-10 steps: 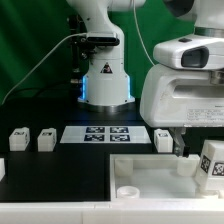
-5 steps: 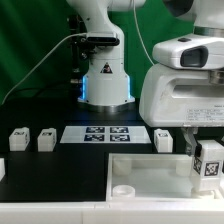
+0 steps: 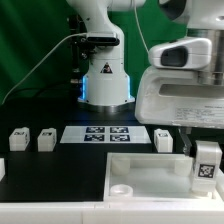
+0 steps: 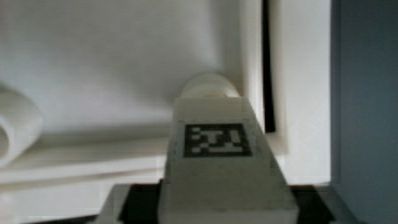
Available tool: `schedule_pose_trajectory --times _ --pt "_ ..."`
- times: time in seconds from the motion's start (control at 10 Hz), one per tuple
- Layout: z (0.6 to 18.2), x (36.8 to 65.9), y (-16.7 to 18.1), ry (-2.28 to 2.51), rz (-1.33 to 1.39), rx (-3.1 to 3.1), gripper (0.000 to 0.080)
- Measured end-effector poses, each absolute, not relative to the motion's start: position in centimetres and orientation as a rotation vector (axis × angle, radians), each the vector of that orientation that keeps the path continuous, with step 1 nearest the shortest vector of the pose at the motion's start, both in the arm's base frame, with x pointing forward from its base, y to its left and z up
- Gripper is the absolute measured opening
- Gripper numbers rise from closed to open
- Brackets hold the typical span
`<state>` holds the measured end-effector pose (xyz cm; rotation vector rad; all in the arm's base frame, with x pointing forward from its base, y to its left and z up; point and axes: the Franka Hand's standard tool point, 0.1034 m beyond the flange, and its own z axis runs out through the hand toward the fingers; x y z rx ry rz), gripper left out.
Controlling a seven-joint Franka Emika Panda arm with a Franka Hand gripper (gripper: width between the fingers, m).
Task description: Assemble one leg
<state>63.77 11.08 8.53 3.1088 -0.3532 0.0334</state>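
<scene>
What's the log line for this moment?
claw: shut on leg | leg: upright, over panel, exterior view's right end | loose legs: three on table

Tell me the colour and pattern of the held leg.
The leg is white with a black-and-white square tag; clearest in the wrist view.

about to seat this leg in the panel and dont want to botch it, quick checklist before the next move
1. gripper shut on the leg: ok
2. leg roughly upright, tag facing the exterior camera: ok
3. leg over the white panel, near its end on the exterior view's right: ok
4. leg tip lined up with a panel hole: cannot tell, hidden
5. leg touching the panel: cannot tell
6. spare legs and marker board away from the held leg: ok
</scene>
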Motion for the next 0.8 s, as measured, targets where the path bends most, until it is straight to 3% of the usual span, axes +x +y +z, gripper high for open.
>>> schedule_pose_trajectory --times 0.5,0.8 --pt "8.31 63.92 10.62 -1.391 0.096 2.901 0.0297" --pt "8.25 63.74 10.33 -1.695 0.074 2.734 0.0297"
